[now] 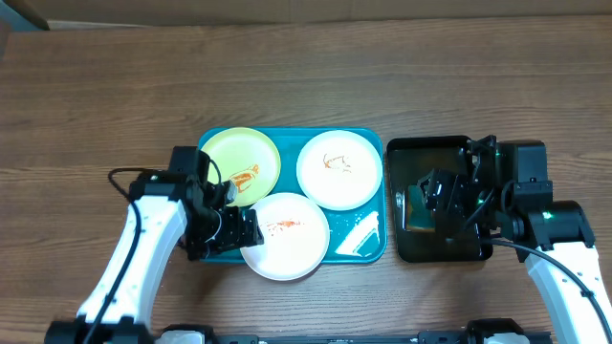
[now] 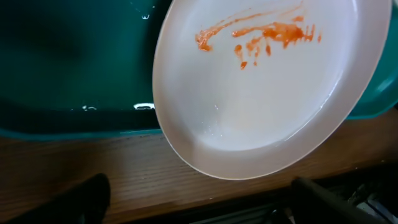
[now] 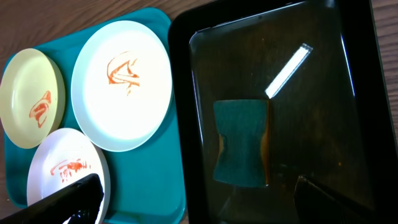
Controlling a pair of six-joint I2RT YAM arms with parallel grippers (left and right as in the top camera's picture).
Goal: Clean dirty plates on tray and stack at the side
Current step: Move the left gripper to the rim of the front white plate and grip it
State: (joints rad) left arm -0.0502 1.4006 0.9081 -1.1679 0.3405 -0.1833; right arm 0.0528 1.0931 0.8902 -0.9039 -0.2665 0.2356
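Closest under the left wrist camera lies a white plate (image 2: 261, 93) streaked with orange sauce. Its front edge juts past the front rim of the teal tray (image 1: 349, 250) and over the wooden bench (image 1: 96, 86), toward the bench's front edge. The left gripper (image 2: 199, 186) hangs at that plate's left side with its fingers spread wide and nothing between them. The teal tray sits mid-bench, its long axis parallel to the front edge. On its back half lie a pale yellow-green plate (image 1: 239, 162) in the left corner and a second white plate (image 1: 338, 169) in the right corner. Both are smeared, and all three plates lie face up. Just beside the tray, toward the bench's right edge, a black tray (image 3: 323, 74) holds a green sponge (image 3: 241, 143) whose long axis runs front to back. The right gripper (image 3: 198, 180) hovers over that sponge, fingers apart, gripping nothing.
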